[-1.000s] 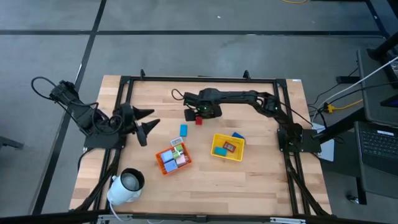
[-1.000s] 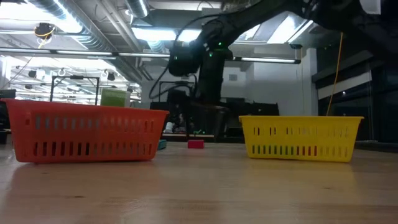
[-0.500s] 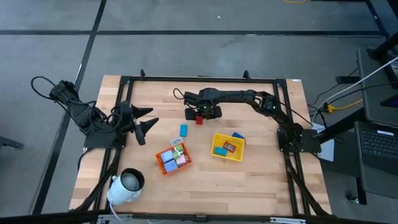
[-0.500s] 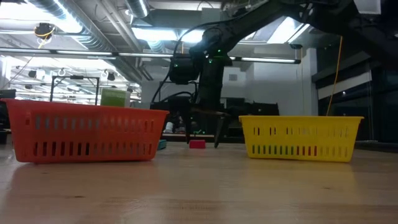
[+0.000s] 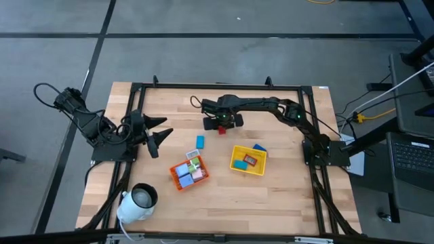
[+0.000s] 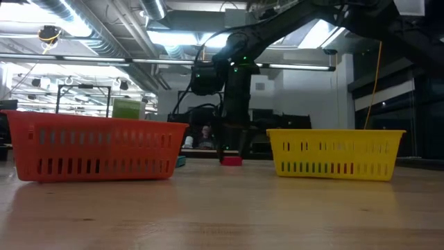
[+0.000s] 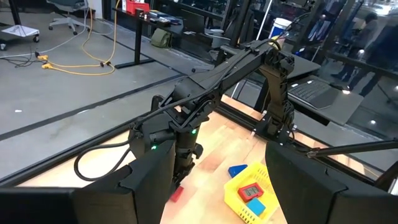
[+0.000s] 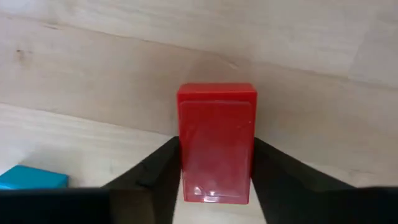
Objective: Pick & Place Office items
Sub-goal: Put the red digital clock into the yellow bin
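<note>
A: We start at the red piece. It lies on the bare wood towards the table's far side, beyond the yellow tray, and our right gripper has a finger pressed against each of its long sides.

B: So we are closed on it. To do this well we keep the squeeze square on those two flat sides, lift straight up before swinging, and clear the tray's rim on the way over.

A: The light blue piece sits well apart on the wood, so nothing crowds us. Our left gripper waits part open near the table's left edge, holding nothing.

B: A second ago our right fingers stood spread wide above the piece; now they have dropped and pinched in.
</note>
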Action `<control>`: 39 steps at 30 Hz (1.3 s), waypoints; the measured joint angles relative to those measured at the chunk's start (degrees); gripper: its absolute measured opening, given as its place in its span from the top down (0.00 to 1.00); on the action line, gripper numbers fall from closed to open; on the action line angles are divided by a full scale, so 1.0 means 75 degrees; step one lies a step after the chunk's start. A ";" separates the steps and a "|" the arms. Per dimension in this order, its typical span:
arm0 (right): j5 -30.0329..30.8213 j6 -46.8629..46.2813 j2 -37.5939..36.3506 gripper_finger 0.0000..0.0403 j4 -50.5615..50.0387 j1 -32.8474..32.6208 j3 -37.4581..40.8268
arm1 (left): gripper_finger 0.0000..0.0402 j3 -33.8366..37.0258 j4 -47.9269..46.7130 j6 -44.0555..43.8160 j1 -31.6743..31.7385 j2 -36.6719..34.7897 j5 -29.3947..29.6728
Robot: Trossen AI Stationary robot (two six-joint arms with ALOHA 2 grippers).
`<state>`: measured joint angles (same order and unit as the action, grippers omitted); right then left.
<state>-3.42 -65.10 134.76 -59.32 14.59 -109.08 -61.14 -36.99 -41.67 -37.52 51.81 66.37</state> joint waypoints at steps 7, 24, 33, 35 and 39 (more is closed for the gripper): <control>0.0248 0.0836 -0.0225 0.63 -0.0125 -0.0133 0.0015 | 0.39 0.0000 0.0000 -0.0072 0.0000 0.0000 0.0000; 0.1909 0.0648 -0.3245 0.60 -0.2911 -0.3252 0.0701 | 0.39 0.0000 0.0000 -0.0283 0.0000 0.0096 -0.0263; 0.0966 -0.0540 -0.3621 0.56 -0.1291 -0.3606 0.2749 | 0.39 -0.0003 0.0454 -0.0276 0.0000 0.0153 -0.0541; 0.1045 -0.0581 -0.3688 0.55 -0.1222 -0.3607 0.2795 | 0.39 -0.0003 0.0590 -0.0220 -0.0003 0.0191 -0.0625; 0.1266 -0.0180 -0.3672 0.48 -0.1221 -0.3560 0.2824 | 0.39 -0.0003 0.0782 -0.0151 -0.0044 0.0321 -0.0658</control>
<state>6.08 -66.45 107.22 -68.47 -12.11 -87.90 -61.17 -31.13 -42.80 -37.85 54.22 61.43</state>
